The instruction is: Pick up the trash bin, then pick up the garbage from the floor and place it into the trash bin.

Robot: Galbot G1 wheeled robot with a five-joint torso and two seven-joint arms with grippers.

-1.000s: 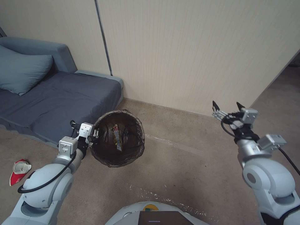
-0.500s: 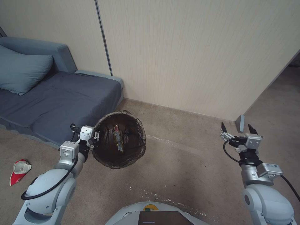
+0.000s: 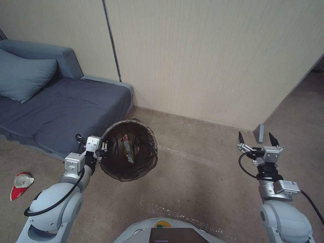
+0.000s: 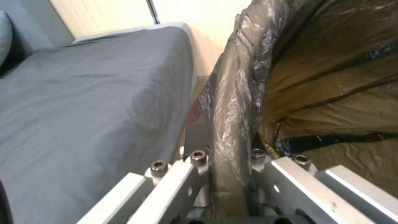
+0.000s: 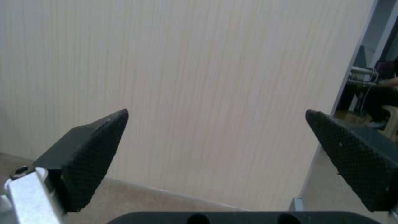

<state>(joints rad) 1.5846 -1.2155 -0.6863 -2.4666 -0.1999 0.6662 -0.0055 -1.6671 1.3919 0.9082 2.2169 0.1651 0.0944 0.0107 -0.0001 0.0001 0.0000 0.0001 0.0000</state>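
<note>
1. The trash bin, round and lined with a crinkled, glossy brown-black bag folded over its rim, is held over the floor just off the sofa's front corner; a long wrapper lies inside.
2. The left gripper is clamped on the near-left rim, one metal finger inside, one outside.
3. The right gripper hangs over bare short-pile carpet with its textured black wedge pads spread wide, holding nothing.
4. A crumpled red-and-white wrapper lies on the carpet before the grey fabric sofa.
</note>
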